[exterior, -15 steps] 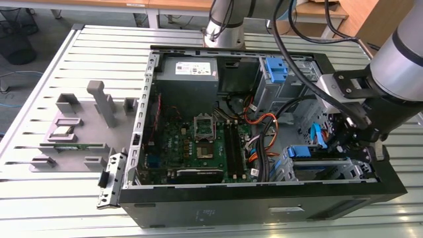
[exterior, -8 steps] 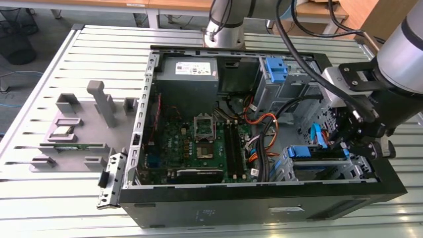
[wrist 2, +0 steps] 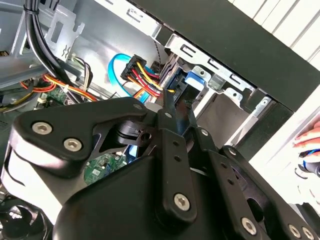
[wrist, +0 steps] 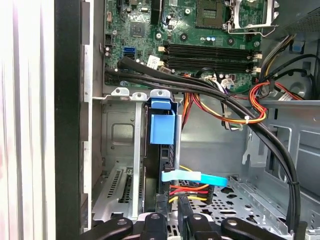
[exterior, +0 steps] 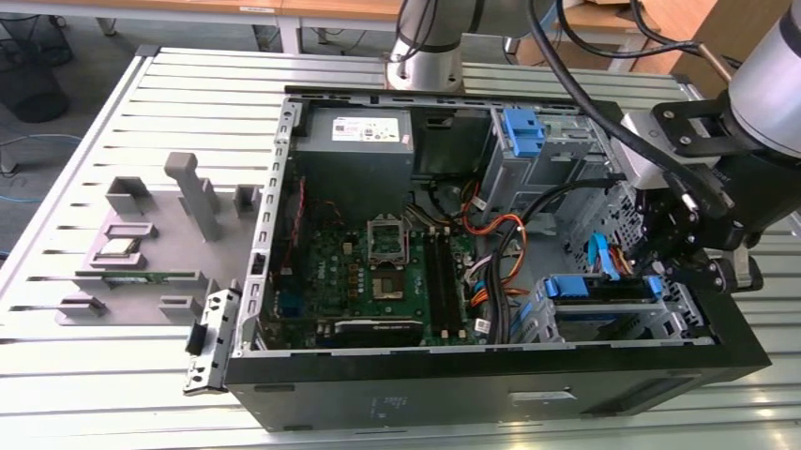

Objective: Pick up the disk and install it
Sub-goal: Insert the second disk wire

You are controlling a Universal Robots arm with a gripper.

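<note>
The disk (exterior: 603, 287) stands on edge in the drive cage at the case's front corner, on the exterior view's right, with its blue bracket on top. The first wrist view shows the disk's blue bracket tab (wrist: 162, 125) between the cage's metal walls, and its dark body runs back toward the camera. My gripper (exterior: 666, 251) hovers right at the disk's near end, just above the cage. In the second wrist view my gripper (wrist 2: 169, 106) points at the blue bracket (wrist 2: 192, 81).
The open computer case (exterior: 501, 380) lies on a slatted table. Thick black cables (wrist: 210, 92), orange and yellow wires and a blue flat cable (wrist: 195, 177) crowd the bay. A second blue bracket (exterior: 520, 131) sits in the upper cage. Grey fixtures (exterior: 163, 234) stand on the exterior view's left.
</note>
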